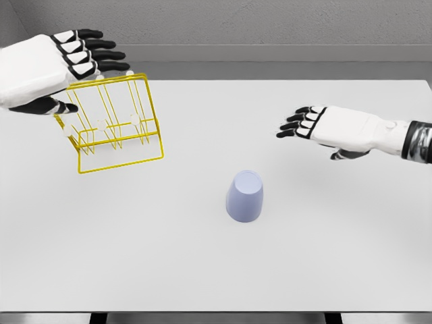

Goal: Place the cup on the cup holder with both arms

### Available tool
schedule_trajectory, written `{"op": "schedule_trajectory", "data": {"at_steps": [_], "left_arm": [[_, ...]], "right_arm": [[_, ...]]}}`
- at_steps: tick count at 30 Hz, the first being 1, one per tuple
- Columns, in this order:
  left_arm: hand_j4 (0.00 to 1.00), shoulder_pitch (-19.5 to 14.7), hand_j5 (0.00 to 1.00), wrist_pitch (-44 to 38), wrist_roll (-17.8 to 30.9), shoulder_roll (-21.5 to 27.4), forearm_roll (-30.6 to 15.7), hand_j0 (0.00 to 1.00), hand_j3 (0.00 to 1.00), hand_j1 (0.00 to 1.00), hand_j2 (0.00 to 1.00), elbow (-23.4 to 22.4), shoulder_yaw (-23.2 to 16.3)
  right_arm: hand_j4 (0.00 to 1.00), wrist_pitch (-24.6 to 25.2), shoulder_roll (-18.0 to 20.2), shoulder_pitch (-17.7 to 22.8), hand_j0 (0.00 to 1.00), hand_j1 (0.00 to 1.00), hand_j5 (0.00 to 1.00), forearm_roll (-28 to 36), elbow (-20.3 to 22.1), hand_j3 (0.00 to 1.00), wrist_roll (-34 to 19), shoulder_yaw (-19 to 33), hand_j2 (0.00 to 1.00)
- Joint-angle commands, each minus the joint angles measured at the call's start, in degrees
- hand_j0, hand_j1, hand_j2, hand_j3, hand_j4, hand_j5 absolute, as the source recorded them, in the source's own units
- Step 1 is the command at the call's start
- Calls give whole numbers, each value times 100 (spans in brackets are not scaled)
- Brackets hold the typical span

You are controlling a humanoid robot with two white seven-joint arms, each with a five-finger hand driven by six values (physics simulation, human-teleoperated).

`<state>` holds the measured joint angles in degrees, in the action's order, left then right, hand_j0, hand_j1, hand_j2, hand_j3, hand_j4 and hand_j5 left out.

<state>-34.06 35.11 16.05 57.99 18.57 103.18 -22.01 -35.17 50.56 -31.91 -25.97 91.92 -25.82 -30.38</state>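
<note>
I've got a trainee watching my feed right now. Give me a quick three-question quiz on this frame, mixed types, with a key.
1. True or false: the cup stands upside down on the table.
2. Multiple choice: where is the left hand? A) at the top of the yellow wire cup holder B) wrapped around the cup C) flat on the table's near edge
3. Short answer: is the right hand touching the cup?

Key:
1. True; its closed base faces up.
2. A; the fingers reach over the rack's top bar and the thumb sits at its left side.
3. No; it hovers open, up and to the right of the cup, apart from it.
</note>
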Motion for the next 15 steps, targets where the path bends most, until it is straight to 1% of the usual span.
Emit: {"op": "schedule_trajectory", "data": {"at_steps": [1, 2, 3, 4, 6, 7, 9, 10, 14, 15], "left_arm": [[100, -48, 100, -11, -5, -446, 234, 100, 100, 100, 100, 0, -751], [100, -285, 100, -11, 4, -587, 243, 100, 100, 100, 100, -9, -1024], [100, -408, 100, -11, 4, -648, 243, 100, 100, 100, 100, 0, -1217], [100, -496, 100, -11, 4, -745, 252, 100, 100, 100, 100, 0, -1314], [100, -707, 100, -11, 4, -851, 252, 100, 100, 100, 100, 0, -1586], [100, -874, 100, -11, 4, -930, 261, 100, 100, 100, 100, 0, -1797], [100, -1208, 100, -11, 4, -1044, 270, 100, 100, 100, 100, 0, -2210], [100, -1287, 100, -11, 4, -1062, 349, 100, 100, 100, 100, -9, -2360], [100, -1815, 100, -11, 4, -1264, 419, 100, 100, 100, 100, -9, -3107], [100, -1885, 100, -11, 4, -1325, 419, 100, 100, 100, 100, -9, -3195]], "right_arm": [[100, 17, 33, 9, 100, 100, 100, 75, -122, 100, 7, 490, 100], [100, 17, 33, 35, 100, 100, 100, 75, -131, 100, 7, 525, 100], [100, 17, 33, 97, 100, 100, 100, 75, -140, 100, 7, 551, 100], [100, 17, 33, 123, 100, 100, 100, 75, -148, 100, 7, 560, 100], [100, 17, 33, 123, 100, 100, 100, 83, -342, 100, 7, 595, 100], [100, 17, 24, 123, 100, 100, 100, 75, -377, 100, 7, 595, 100], [100, 17, 33, 132, 100, 100, 100, 75, -368, 100, -2, 595, 100], [100, 17, 41, 123, 100, 100, 100, 75, -377, 100, 7, 613, 100], [100, 17, 41, 132, 100, 100, 100, 48, -395, 100, 7, 621, 100], [99, 17, 41, 150, 99, 99, 99, 75, -395, 99, 15, 621, 99]]}}
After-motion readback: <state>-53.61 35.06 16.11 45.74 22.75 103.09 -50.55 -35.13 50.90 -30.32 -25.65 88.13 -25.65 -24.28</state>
